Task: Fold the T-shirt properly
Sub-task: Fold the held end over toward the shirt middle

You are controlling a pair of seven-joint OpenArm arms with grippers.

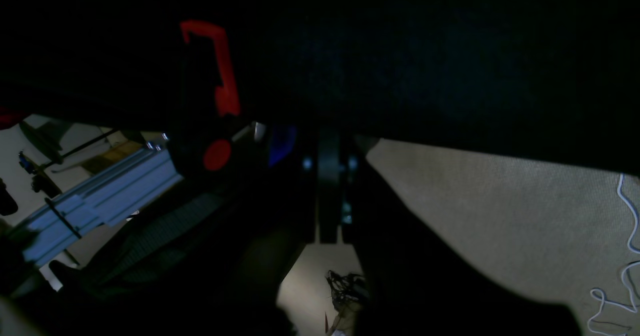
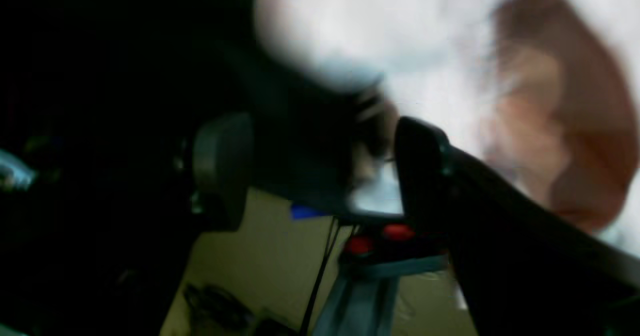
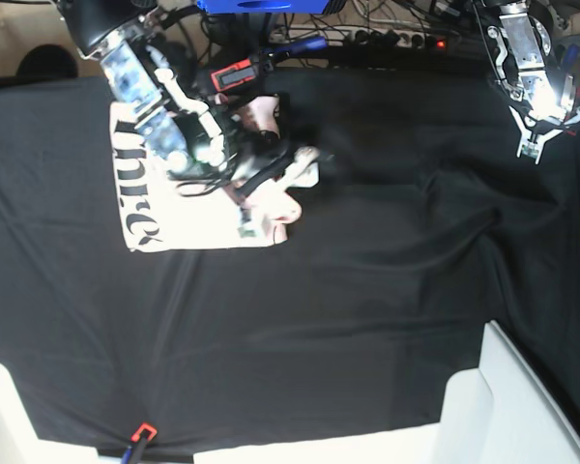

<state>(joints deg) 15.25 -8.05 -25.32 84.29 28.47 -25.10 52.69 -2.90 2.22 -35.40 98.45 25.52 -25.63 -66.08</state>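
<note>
- T-shirt (image 3: 198,198) is lying folded on black tabletop (image 3: 367,290), lettering side up, under & around right fingers (image 2: 422,176).
- Right fingers are standing apart over shirt's right edge, nothing clamped betw. them; wrist view is blurring pink cloth just beyond fingertips.
- Left fingers (image 3: 532,147) are sitting together, empty, hanging well apart from shirt, above bare cloth.

- T-shirt (image 3: 198,198) lies on the table cloth (image 3: 367,290), base view's upper left.
- Right gripper (image 3: 275,169) over its right edge.
- Left gripper (image 3: 532,145) well apart, far upper right.
</note>
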